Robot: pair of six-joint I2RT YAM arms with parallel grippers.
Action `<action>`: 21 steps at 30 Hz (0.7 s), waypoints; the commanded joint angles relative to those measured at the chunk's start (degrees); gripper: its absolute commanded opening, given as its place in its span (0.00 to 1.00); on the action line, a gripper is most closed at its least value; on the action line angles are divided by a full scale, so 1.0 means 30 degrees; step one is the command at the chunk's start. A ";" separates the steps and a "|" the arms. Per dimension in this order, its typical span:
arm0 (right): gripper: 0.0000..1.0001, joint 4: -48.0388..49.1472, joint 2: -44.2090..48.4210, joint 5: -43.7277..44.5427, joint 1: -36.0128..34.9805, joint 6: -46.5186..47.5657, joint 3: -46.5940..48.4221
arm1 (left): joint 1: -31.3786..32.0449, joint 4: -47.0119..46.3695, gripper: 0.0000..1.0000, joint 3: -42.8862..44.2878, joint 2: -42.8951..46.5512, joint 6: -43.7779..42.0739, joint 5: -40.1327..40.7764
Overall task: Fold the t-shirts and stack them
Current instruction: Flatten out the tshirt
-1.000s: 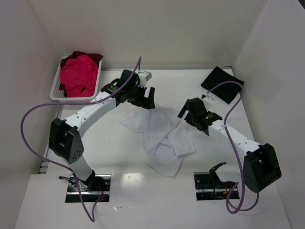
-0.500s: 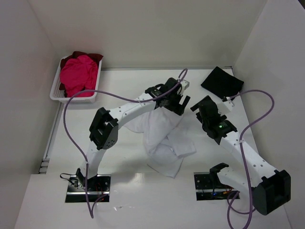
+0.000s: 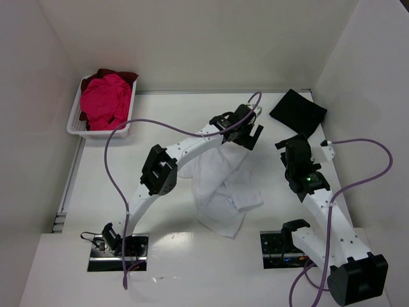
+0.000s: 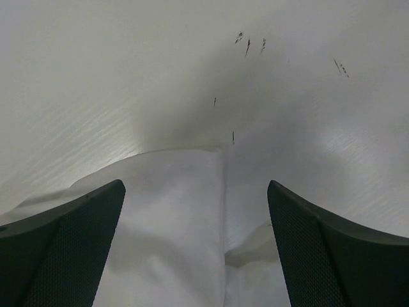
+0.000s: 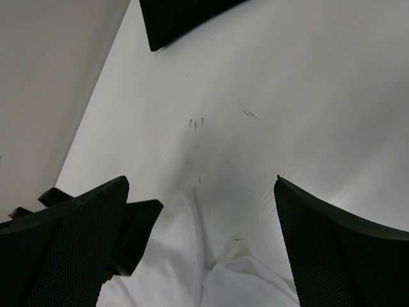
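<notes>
The white t-shirt (image 3: 220,182) lies crumpled at the table's middle. My left gripper (image 3: 248,135) hovers open over its far edge. In the left wrist view the white cloth (image 4: 172,236) lies between and below the spread fingers (image 4: 64,249), and the gripper (image 4: 196,185) holds nothing. My right gripper (image 3: 289,146) is open and empty to the right of the shirt, and its wrist view (image 5: 201,182) shows the white cloth (image 5: 192,268) below. The black t-shirt (image 3: 297,112) lies folded at the far right and also shows in the right wrist view (image 5: 185,16). The pink t-shirt (image 3: 105,102) and the dark red one (image 3: 121,75) are in the basket.
The white slatted basket (image 3: 75,128) stands at the far left corner against the wall. White walls close in the table on the left, back and right. Purple cables loop from both arms. Part of my left gripper (image 5: 131,230) shows at the left of the right wrist view.
My left gripper moved right across the shirt's far edge, and the shirt stayed in place. My right arm pulled back to the right.
</notes>
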State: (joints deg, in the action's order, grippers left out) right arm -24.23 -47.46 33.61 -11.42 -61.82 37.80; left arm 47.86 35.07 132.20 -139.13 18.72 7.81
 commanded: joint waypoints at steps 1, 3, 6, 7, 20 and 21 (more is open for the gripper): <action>1.00 0.1074 0.0176 0.0458 0.0086 0.0100 -0.0179 | 0.0394 0.0816 1.00 0.2243 -0.1431 0.0440 0.0356; 1.00 0.1074 0.0176 0.0632 0.0086 -0.0076 -0.0353 | 0.0396 0.1228 0.99 0.3067 -0.1931 0.0440 0.0354; 1.00 0.0898 0.0352 0.0634 0.0262 -0.0076 -0.0354 | 0.0571 0.1816 0.97 0.4241 -0.3072 0.0440 0.0180; 1.00 0.0898 0.0555 0.0634 0.0262 -0.0250 -0.0354 | 0.0572 0.2077 0.97 0.4243 -0.3076 0.0440 0.0179; 1.00 0.0723 0.1317 0.0634 0.0438 -0.0076 -0.0704 | 0.0747 0.2605 0.91 0.4478 -0.4510 0.1522 0.1232; 1.00 0.0723 0.1319 0.0634 0.0438 -0.0076 -0.0706 | 0.0747 0.2607 0.89 0.4478 -0.4512 0.1523 0.1233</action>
State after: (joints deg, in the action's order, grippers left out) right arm -23.57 -45.28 33.43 -10.61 -61.84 36.32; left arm 50.04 42.35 143.26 -151.11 21.54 9.69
